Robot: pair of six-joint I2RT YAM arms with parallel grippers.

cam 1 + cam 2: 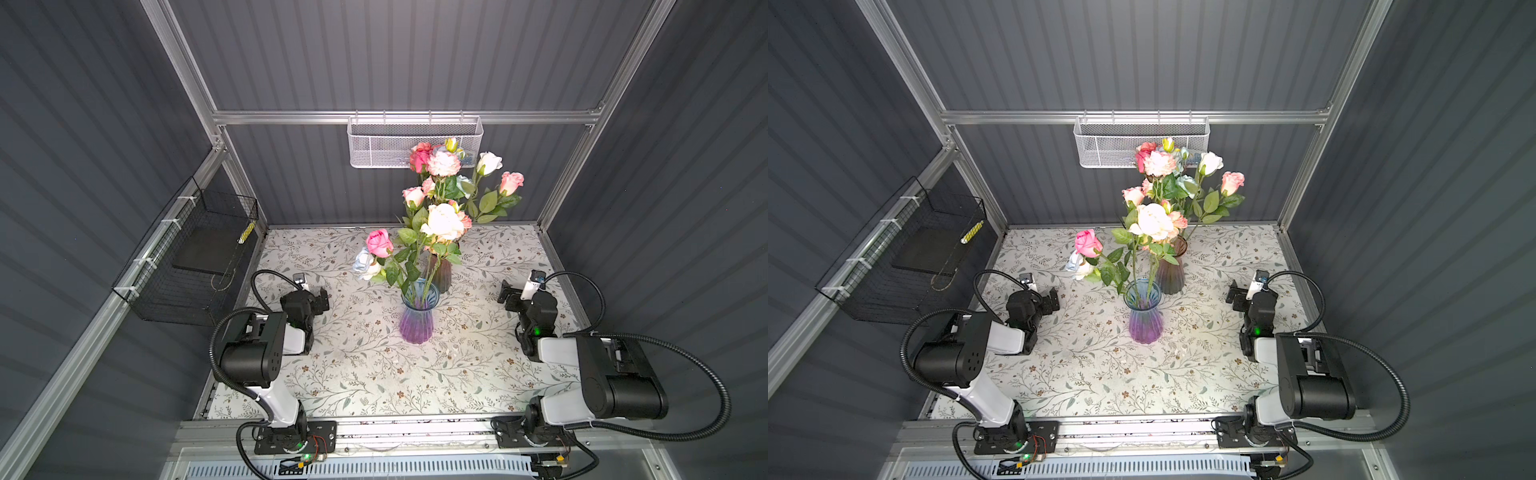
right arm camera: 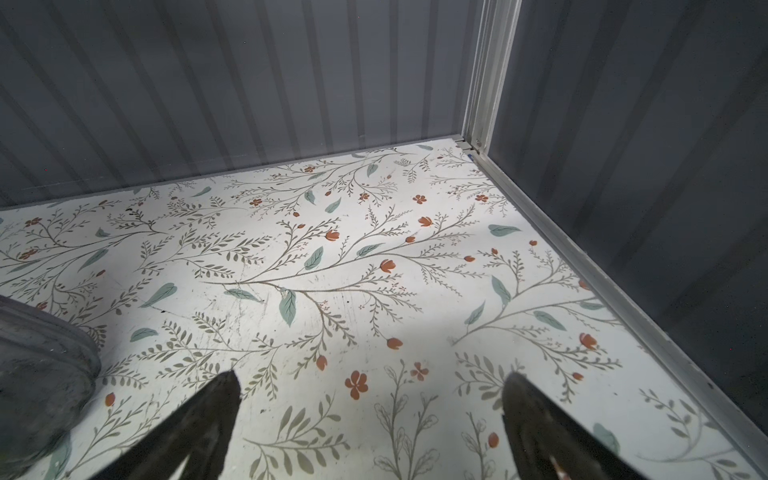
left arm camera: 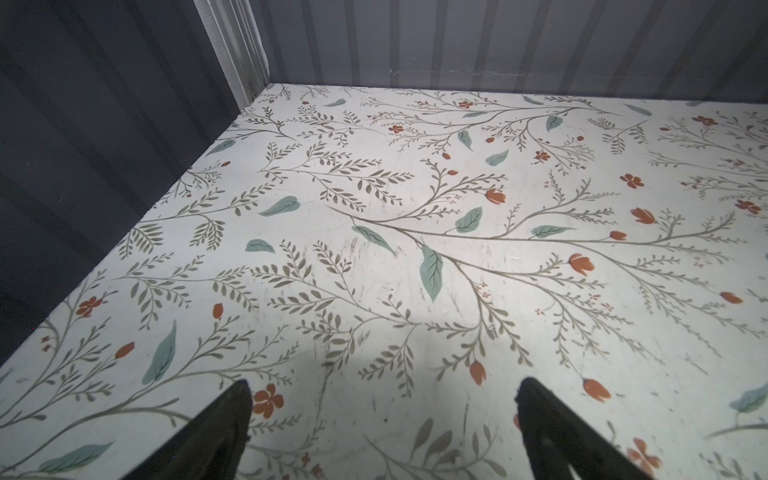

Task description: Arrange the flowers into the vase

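Flowers (image 1: 379, 243) stand stems-down in the vase (image 1: 417, 320), blooms seemingly tilting outward.

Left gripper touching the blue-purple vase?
Apart. Both top views show bare table between the left gripper and the blue-purple vase; the left wrist view shows nothing between its jaws.

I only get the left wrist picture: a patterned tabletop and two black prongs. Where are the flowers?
Observer: The flowers stand in two vases at the centre, to that arm's right.
Operator: Two vases? What are they like?
Observer: A blue-purple vase holds a few stems. A dark vase just behind it holds the bigger bunch.
Operator: And the other arm?
Observer: The right gripper is open and empty, over on the right side, apart from both vases.
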